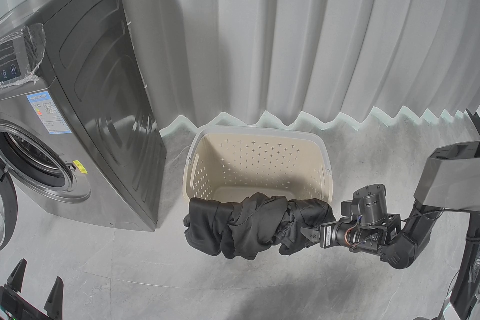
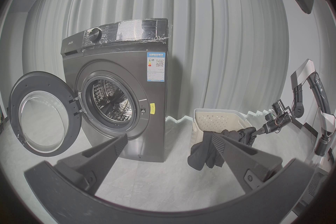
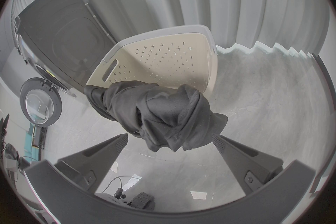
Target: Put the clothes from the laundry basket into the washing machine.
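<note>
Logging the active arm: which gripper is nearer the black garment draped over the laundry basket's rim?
Right. The right gripper is at the right end of the black garment, fingers open. The left gripper is far off to its left, low in front of the washing machine.

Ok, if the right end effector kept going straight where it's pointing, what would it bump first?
The black clothes draped over the front rim of the laundry basket. The right end effector points straight at them, open, tips seemingly almost touching the cloth.
</note>
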You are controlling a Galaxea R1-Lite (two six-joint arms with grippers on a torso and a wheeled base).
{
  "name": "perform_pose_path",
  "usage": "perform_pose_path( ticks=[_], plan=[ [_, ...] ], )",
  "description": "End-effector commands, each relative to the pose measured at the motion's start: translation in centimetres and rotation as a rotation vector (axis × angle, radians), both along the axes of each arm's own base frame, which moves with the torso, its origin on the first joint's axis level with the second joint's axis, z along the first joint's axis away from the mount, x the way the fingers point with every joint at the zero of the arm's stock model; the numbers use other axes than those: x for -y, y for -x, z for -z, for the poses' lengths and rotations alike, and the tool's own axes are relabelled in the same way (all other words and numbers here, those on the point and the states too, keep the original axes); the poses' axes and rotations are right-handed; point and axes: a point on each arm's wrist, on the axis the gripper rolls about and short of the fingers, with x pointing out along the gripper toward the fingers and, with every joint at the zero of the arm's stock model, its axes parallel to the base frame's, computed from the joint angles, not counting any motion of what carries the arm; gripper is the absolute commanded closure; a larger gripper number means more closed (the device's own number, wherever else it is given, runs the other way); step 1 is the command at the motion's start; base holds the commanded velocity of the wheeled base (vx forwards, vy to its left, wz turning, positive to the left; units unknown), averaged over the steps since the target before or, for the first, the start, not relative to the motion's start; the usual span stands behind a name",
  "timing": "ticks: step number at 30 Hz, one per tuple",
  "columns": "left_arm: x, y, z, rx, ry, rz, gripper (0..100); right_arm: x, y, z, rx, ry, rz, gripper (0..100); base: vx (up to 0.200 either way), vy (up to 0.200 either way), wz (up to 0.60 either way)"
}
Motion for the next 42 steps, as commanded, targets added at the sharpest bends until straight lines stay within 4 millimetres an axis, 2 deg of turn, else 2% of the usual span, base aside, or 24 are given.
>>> perform_pose_path(
  ticks=[1,7,14,15,28,36,42],
  plan=[
    [0.0,0.0,0.5,0.000,0.002,0.000,0,0.2,-1.8,1.7,-0.016,0.008,0.030,0,0.000,0.000,0.00],
    [0.0,0.0,0.5,0.000,0.002,-0.001,0,-0.1,-3.3,2.8,-0.012,0.006,0.047,0,0.000,0.000,0.00],
    [0.0,0.0,0.5,0.000,0.002,-0.001,0,-0.4,-4.2,2.7,0.024,-0.011,0.051,0,0.000,0.000,0.00],
    [0.0,0.0,0.5,0.000,0.002,-0.001,0,-0.4,-4.2,2.6,0.034,-0.014,0.052,100,0.000,0.000,0.00],
    [0.0,0.0,0.5,0.000,0.002,0.000,0,-0.6,-3.3,1.9,0.090,-0.040,0.032,100,0.000,0.000,0.00],
    [0.0,0.0,0.5,0.000,0.002,-0.001,0,-0.8,-0.4,-1.3,0.213,-0.087,-0.027,100,0.000,0.000,0.00],
    [0.0,0.0,0.5,0.000,0.000,0.000,0,-1.3,2.4,-4.6,0.312,-0.144,-0.087,100,0.000,0.000,0.00]
  ],
)
